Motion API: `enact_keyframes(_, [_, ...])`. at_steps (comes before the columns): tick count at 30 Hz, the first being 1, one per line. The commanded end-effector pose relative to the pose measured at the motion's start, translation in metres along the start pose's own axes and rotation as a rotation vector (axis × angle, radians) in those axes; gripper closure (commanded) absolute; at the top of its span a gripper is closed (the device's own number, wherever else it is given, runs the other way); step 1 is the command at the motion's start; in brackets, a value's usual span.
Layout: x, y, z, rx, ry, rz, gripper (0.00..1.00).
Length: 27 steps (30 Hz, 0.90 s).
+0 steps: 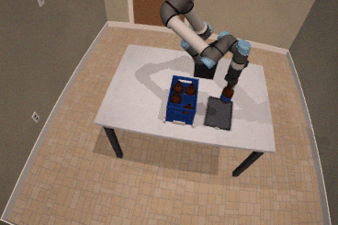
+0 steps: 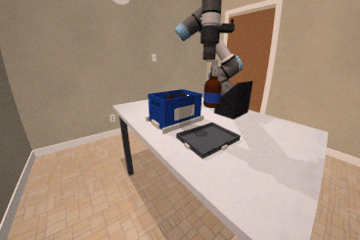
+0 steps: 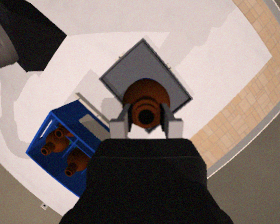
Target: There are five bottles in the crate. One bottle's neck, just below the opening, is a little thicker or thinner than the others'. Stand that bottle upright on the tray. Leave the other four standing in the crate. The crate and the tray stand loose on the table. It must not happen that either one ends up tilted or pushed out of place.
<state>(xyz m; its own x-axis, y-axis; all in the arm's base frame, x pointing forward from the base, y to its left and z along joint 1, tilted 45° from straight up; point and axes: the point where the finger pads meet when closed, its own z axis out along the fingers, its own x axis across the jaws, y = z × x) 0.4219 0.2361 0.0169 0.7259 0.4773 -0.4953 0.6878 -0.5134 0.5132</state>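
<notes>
My gripper (image 1: 230, 84) (image 2: 214, 72) (image 3: 146, 112) is shut on the neck of a brown bottle (image 1: 227, 94) (image 2: 212, 85) (image 3: 146, 92) with a blue label. The bottle hangs upright, its base raised above the table, near the tray's robot-side edge. The dark grey tray (image 1: 219, 115) (image 2: 208, 139) (image 3: 141, 61) lies flat with nothing standing on it. The blue crate (image 1: 180, 117) (image 2: 163, 112) holds four brown bottles, among them one bottle (image 1: 178, 88) at the back left and another bottle (image 1: 190, 90) at the back right. Neck thickness differences are too small to tell.
The crate stands beside the tray, with a gap between them. Pale strips (image 2: 183, 124) lie along the crate's foot. A black block (image 1: 205, 70) (image 2: 237, 100) stands at the robot's base behind them. The table's front edge runs close to crate and tray.
</notes>
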Motion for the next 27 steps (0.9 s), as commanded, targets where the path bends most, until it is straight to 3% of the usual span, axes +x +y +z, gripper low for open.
enact_keyframes(1, [0.000,0.000,0.008,-0.001,0.000,-0.001,1.00])
enact_keyframes(27, [0.000,-0.001,0.077,0.000,-0.001,-0.002,1.00])
